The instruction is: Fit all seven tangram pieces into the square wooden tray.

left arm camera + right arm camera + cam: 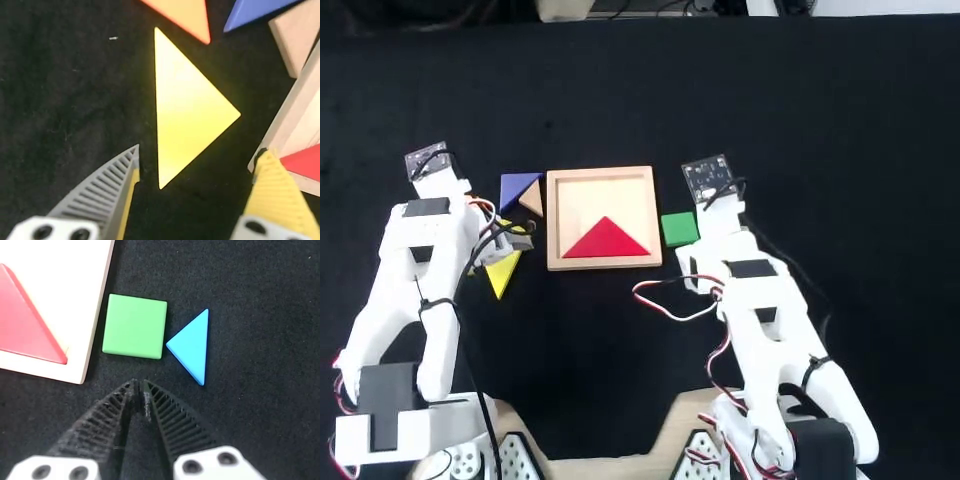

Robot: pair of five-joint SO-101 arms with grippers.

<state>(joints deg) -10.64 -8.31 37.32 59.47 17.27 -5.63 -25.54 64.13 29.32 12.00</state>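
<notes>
The square wooden tray point(603, 173) lies mid-table with a red triangle point(606, 240) in its near part. Left of it are a dark blue triangle point(518, 187), a plain wooden piece point(533, 199) and a yellow triangle point(502, 272). In the left wrist view my left gripper point(197, 167) is open just above the yellow triangle point(185, 110), its fingers straddling one corner, with an orange piece point(182, 15) beyond. My right gripper point(139, 387) is shut, close to a green square point(135, 326) and a light blue triangle point(194, 347) beside the tray point(95, 325).
Black cloth covers the table. The tray's corner point(295, 120) sits close to one left finger. Both arm bases stand at the near edge, with a red-and-white cable point(670, 300) looping in front of the right arm. A strip along the far edge of the table is free.
</notes>
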